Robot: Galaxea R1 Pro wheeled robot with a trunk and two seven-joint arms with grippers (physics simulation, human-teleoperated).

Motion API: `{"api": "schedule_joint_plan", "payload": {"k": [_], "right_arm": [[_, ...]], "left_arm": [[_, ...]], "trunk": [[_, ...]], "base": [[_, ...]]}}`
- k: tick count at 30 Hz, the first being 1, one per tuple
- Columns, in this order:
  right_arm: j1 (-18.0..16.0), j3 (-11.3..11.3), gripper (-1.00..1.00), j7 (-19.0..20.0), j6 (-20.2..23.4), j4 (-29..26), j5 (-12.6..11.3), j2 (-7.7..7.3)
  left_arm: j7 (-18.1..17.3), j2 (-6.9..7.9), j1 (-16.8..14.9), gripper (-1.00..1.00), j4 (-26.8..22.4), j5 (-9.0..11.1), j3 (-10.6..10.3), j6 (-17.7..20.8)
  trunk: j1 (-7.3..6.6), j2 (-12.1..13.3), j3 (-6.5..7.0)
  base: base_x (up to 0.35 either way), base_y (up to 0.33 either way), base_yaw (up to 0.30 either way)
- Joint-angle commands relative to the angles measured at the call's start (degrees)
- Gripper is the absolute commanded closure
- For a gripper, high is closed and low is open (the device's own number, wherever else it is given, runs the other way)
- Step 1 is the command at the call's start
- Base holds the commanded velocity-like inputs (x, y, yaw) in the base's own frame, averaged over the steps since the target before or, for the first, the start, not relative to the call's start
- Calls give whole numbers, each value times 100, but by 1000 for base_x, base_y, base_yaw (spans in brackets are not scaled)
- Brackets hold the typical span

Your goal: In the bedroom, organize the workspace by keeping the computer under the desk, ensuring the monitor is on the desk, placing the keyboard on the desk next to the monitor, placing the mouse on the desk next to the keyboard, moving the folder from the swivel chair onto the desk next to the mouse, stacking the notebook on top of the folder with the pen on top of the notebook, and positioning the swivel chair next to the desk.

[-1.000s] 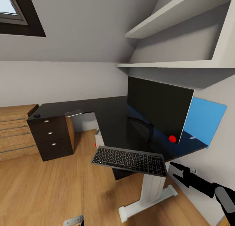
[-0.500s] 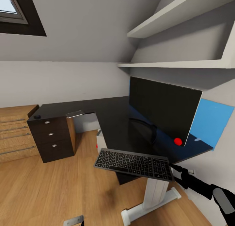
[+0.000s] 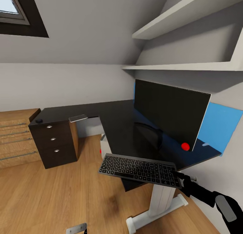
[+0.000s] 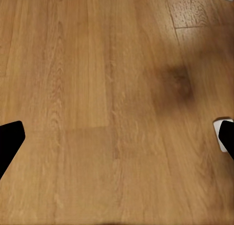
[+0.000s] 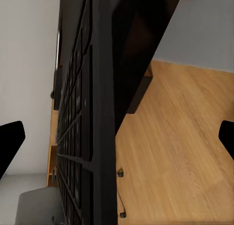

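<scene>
Keyboard (image 3: 139,169) first: we have our right gripper (image 3: 179,177) open around its right short end, not yet gripping it, and its long axis runs leftward from the fingers across the lower centre of the head view, resting partly over the near edge of the desk (image 3: 114,122). In the right wrist view the keyboard (image 5: 85,127) passes edge-on between the two fingertips, which are wide open, with gaps on both sides of it. It already lies on the desktop's near edge, sticking out over it; the bare black surface in front of the monitor (image 3: 168,114) lies just beyond and above its far long edge, so we judge the coming move to be a short lift and push forward, keeping the board parallel to the screen. Our left gripper (image 4: 117,142) hangs spread wide over bare wood floor (image 4: 97,64), holding nothing, well away from the desk.
</scene>
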Motion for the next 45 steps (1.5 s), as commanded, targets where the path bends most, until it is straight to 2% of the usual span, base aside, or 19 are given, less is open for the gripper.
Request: {"api": "schedule_joint_plan", "payload": {"k": [1, 11, 15, 27, 28, 45], "right_arm": [[-4, -10, -100, 19, 38, 3, 12, 2], [-4, 108, -100, 33, 61, 1, 4, 20], [-4, 115, -100, 36, 68, -1, 3, 21], [-4, 118, -100, 31, 74, 1, 3, 21], [-4, 118, 100, 31, 75, 1, 3, 21], [-4, 116, 100, 29, 81, 1, -3, 21]], "left_arm": [[34, 10, -4, -100, -8, 57, -17, -26], [36, 9, -4, -100, -8, 63, -3, -26], [35, 20, -4, -100, -8, 79, 5, -26], [56, 16, -4, -100, -8, 88, 7, -26], [57, 15, -4, -100, -8, 88, 7, -26], [78, 5, -4, -100, 10, 96, 7, -26]], "trunk": [[0, -3, -5], [0, -3, -5], [-88, 158, 67], [-88, 158, 67], [-88, 158, 67], [-110, 198, 85]], "base": [[0, 0, 0], [0, 0, 0], [0, 0, 0], [0, 0, 0], [0, 0, 0], [0, 0, 0]]}}
